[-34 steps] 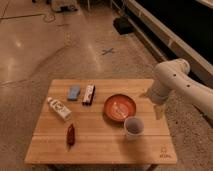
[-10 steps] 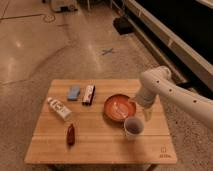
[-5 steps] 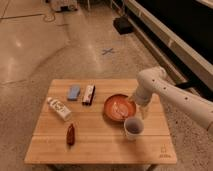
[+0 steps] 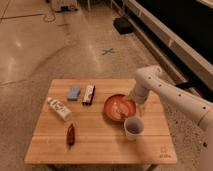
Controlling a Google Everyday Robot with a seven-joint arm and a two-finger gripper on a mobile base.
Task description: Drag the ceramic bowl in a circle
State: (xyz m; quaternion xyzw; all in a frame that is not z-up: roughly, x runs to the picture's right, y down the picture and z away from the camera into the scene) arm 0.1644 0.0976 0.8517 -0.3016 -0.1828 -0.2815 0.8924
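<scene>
The ceramic bowl (image 4: pixel 119 107) is shallow, round and orange-red with a darker rim. It sits right of centre on the wooden table (image 4: pixel 100 145). My gripper (image 4: pixel 134 103) hangs from the white arm (image 4: pixel 150 82) that comes in from the right. It is down at the bowl's right rim, touching it or just above it. The small white cup (image 4: pixel 133 128) stands just in front of the bowl and below the gripper.
On the left half of the table lie a blue packet (image 4: pixel 74 92), a dark snack bar (image 4: pixel 88 94), a white bottle on its side (image 4: pixel 59 108) and a small red-brown item (image 4: pixel 71 134). A dark box (image 4: pixel 122 25) stands on the floor behind.
The arm has swung left and down from the table's right edge, bringing the gripper to the bowl's right rim. The bowl and cup look unmoved.
</scene>
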